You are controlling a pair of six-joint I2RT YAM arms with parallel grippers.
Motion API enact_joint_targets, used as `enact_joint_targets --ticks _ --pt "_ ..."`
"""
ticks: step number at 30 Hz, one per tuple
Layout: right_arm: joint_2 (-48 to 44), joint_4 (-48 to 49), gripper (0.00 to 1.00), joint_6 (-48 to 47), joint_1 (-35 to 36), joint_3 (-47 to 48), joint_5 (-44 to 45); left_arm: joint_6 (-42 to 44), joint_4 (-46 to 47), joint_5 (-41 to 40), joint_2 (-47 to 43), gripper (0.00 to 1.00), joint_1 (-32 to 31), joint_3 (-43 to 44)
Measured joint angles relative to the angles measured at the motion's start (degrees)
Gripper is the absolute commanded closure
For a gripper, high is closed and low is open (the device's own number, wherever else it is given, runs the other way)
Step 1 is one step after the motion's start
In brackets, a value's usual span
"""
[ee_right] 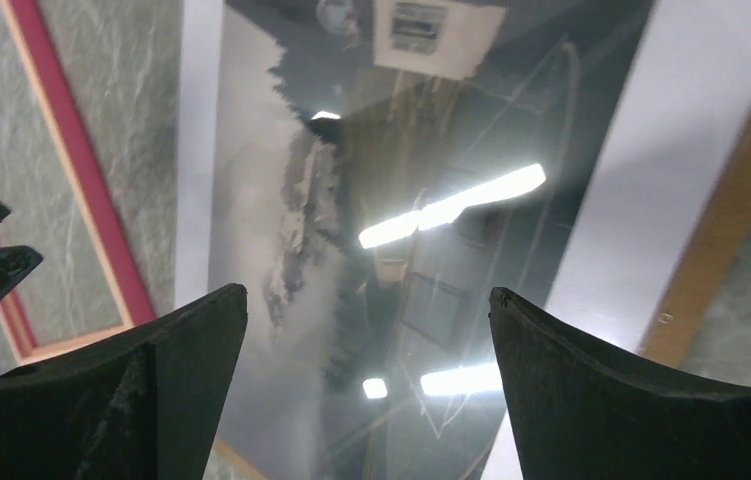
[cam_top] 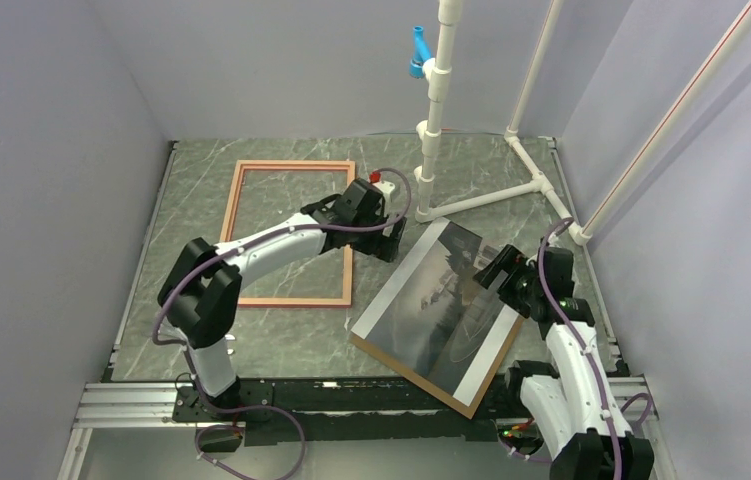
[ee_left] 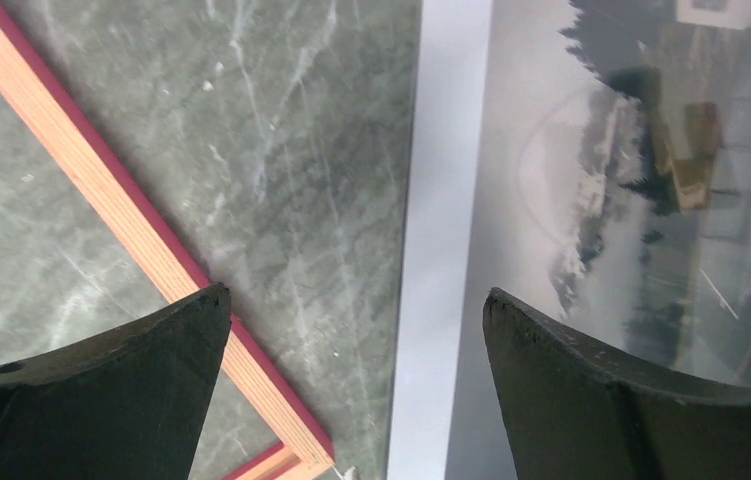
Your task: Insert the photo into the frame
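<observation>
The frame (cam_top: 296,166), a thin salmon-edged rectangle, lies flat on the green marble table at left centre. The photo (cam_top: 441,300), a dark cloudy landscape with white bands, lies tilted to its right on a brown backing board (cam_top: 496,365). My left gripper (cam_top: 391,243) hangs open between the frame's right side and the photo's left edge. In the left wrist view the gripper (ee_left: 356,310) is above bare table, with the frame corner (ee_left: 151,245) on one side and the photo's white band (ee_left: 441,200) on the other. My right gripper (cam_top: 486,277) stands open over the photo (ee_right: 401,200), holding nothing.
A white pipe stand (cam_top: 433,140) with a blue clip (cam_top: 417,50) rises at the back right, its base pipes running along the table. Grey walls close in on three sides. A metal rail (cam_top: 131,405) runs along the near edge. The board's brown edge (ee_right: 731,220) shows in the right wrist view.
</observation>
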Motion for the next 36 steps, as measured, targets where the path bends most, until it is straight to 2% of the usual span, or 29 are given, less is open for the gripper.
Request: enact_joint_targets --ticks 7,17,27,36 --pt "-0.50 -2.19 0.06 3.67 -0.02 0.17 11.65 1.25 -2.27 -5.38 6.45 0.01 0.61 6.67" --pt "-2.08 -4.83 0.08 9.18 -0.02 0.22 24.85 -0.13 -2.60 -3.23 13.77 0.01 4.13 11.93" --pt "1.33 -4.90 0.08 11.41 -0.07 -0.13 27.39 -1.88 -7.02 0.85 22.73 0.01 5.03 22.47" --pt "3.74 -5.01 0.10 11.98 -0.15 -0.17 27.76 -2.99 -9.64 7.10 26.29 0.02 5.03 25.14"
